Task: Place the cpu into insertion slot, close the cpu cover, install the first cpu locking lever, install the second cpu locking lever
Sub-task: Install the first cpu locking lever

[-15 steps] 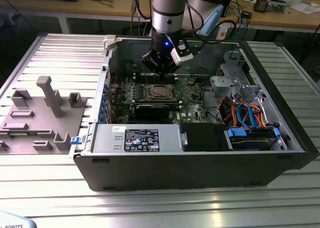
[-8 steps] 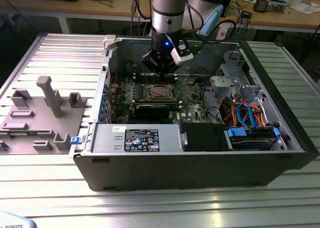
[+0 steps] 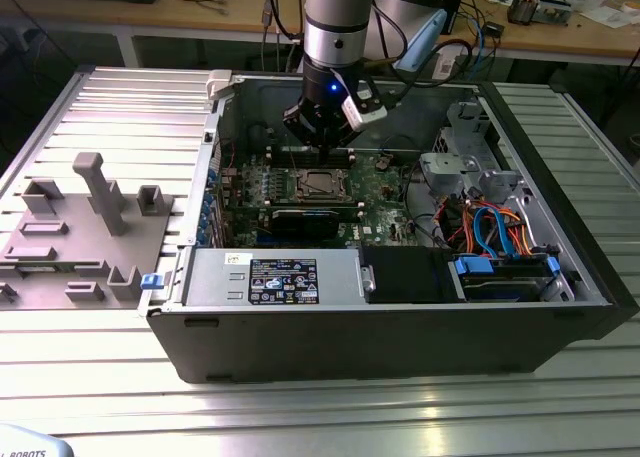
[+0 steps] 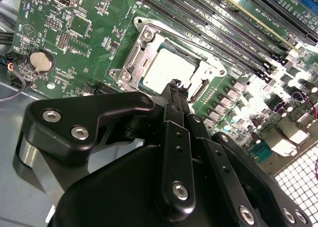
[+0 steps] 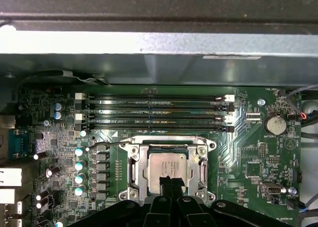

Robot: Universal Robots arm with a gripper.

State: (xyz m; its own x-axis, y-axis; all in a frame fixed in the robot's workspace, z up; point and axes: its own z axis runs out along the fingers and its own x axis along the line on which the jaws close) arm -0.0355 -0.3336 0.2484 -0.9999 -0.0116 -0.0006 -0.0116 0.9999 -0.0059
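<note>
One cpu, one cpu cover, one coin battery, one motherboard, one computer case, one claw.

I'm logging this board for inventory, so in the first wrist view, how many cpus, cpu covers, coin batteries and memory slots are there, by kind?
cpu: 1
cpu cover: 1
coin battery: 1
memory slots: 4
Total: 7

The cpu has a dull matt metal top; the cpu cover is shinier bare metal (the gripper: matt black).
</note>
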